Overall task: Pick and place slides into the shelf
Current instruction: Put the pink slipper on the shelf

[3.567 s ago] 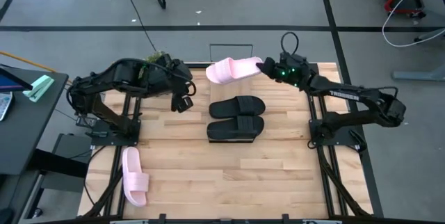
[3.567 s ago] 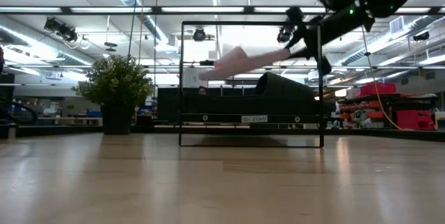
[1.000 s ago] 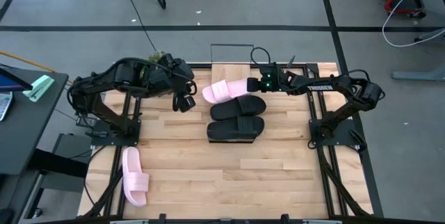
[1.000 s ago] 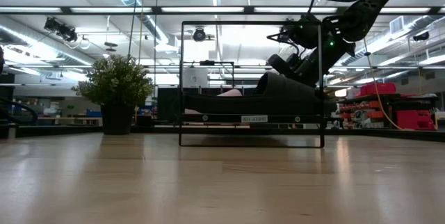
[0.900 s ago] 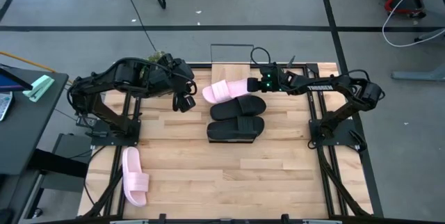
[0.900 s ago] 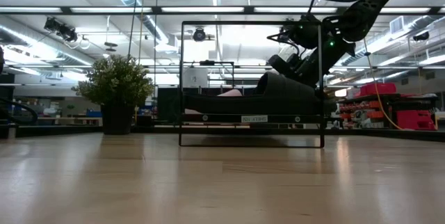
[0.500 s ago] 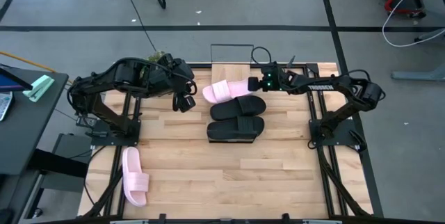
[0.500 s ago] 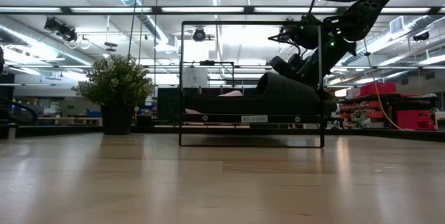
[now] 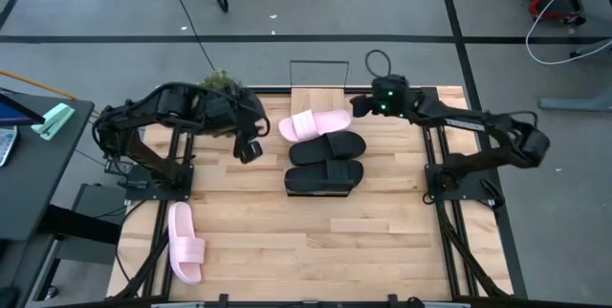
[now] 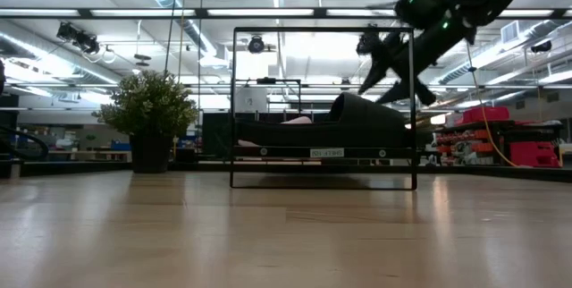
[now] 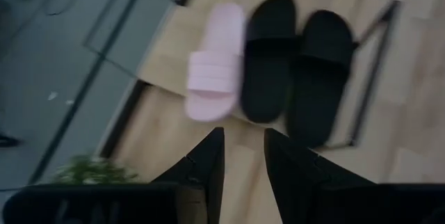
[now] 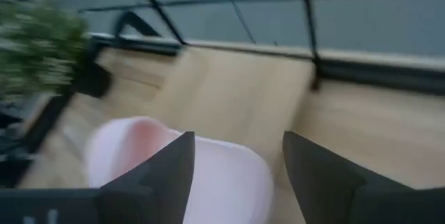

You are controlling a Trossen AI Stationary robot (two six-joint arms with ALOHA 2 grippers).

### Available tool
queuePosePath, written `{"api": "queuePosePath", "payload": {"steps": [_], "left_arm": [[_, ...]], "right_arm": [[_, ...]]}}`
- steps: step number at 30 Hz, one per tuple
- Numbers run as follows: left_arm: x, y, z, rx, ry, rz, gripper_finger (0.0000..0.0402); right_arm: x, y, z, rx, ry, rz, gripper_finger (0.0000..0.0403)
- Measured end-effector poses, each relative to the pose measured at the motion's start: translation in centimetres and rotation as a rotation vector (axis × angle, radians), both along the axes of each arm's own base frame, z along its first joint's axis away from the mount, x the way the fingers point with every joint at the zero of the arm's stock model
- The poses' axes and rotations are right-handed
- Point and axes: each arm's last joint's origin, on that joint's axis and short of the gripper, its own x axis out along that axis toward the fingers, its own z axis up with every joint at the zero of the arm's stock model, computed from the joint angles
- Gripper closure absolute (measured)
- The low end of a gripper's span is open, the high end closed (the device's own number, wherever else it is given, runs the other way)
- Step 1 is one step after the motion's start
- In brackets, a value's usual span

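One pale pink slide (image 9: 314,124) and two black slides (image 9: 327,146) lie side by side, soles down, on the shelf (image 9: 320,96), a light board with black wire ends (image 10: 234,109). A second pink slide (image 9: 185,243) lies on the table near its left front corner. My right gripper (image 9: 356,107) hovers open above the shelf's far right, off the pink slide's right end (image 12: 208,168), with nothing between its fingers. My left gripper (image 9: 247,147) hangs left of the shelf, its fingers (image 11: 240,158) a narrow gap apart and empty.
A potted plant (image 9: 218,80) stands at the table's far edge behind my left arm. The wooden slatted tabletop (image 9: 316,241) is bare in front of the shelf. Metal frame rails (image 9: 449,241) run along both table sides.
My right gripper has drawn away from the pink slide's end, rising and going toward the table's right edge. The pink slide has been set down on the shelf beside the black slides.
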Motion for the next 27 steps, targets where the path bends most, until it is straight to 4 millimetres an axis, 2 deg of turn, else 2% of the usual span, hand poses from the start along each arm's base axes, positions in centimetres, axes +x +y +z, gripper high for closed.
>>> {"api": "queuePosePath", "payload": {"steps": [2, 4, 8, 11, 15, 22, 27], "left_arm": [[0.3, -0.6, -0.4, -0.026, -0.011, -0.018, 0.0296], [1.2, -1.2, -1.7, -0.047, -0.011, -0.018, 0.0296], [2.2, -2.5, -6.3, -0.096, 0.105, -0.035, 0.0296], [2.3, -3.1, -10.0, -0.148, 0.243, -0.062, 0.0299], [2.0, -3.4, -13.1, -0.186, 0.336, -0.018, 0.0303], [2.0, -3.6, -14.6, -0.269, 0.353, -0.011, 0.0310], [1.9, -4.1, -14.6, -0.306, 0.343, 0.008, 0.0317]], "right_arm": [[-0.6, 0.5, 1.4, -0.044, -0.033, 0.017, 0.0181], [-1.3, 1.1, 2.6, -0.076, -0.063, 0.025, 0.0182], [-2.4, 2.1, 4.6, -0.113, -0.135, 0.063, 0.0183], [-2.8, 3.0, 5.8, -0.134, -0.213, 0.164, 0.0183], [-2.2, 5.2, 6.9, -0.171, -0.279, 0.355, 0.0183], [0.0, 9.8, 6.8, -0.244, -0.255, 0.610, 0.0183], [1.0, 12.2, 6.9, -0.336, -0.248, 0.714, 0.0190]]}}
